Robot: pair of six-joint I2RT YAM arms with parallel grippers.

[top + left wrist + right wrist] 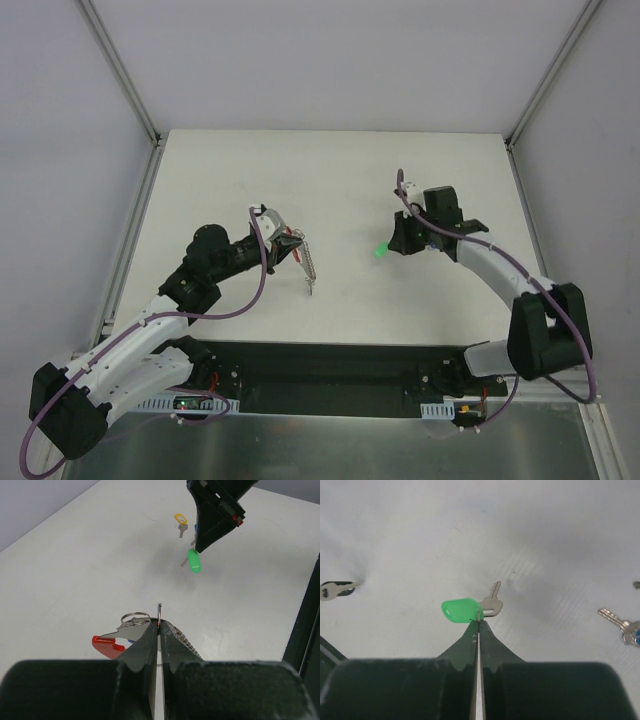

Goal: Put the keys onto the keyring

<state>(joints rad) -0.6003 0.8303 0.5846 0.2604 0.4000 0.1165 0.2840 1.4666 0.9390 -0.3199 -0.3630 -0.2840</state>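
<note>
Item: keyring [135,618], a grey metal piece with a split ring, a length of fine chain and a red curved loop [106,645]; it hangs above the left-centre of the white table [330,180], and all positions below are taken from it. Left gripper [159,626]: jaws pressed together, clamped on a thin wire ring of the keyring that stands upright between the fingertips; the split ring and red loop sit just to one side of the tips, the chain to the other. Green key [462,610]: to the keyring's right in the overhead view, apart from it, with bare table between. Right gripper [478,624]: jaws together, pinching the green key where the plastic head meets the metal blade, the blade pointing away from the fingers. This key is clear of the table. Yellow key [180,520]: on the table, farther from the keyring than the green key. Blue key [625,627]: on the table, also beyond the green key, mostly hidden by the right gripper when viewed from the keyring side.
</note>
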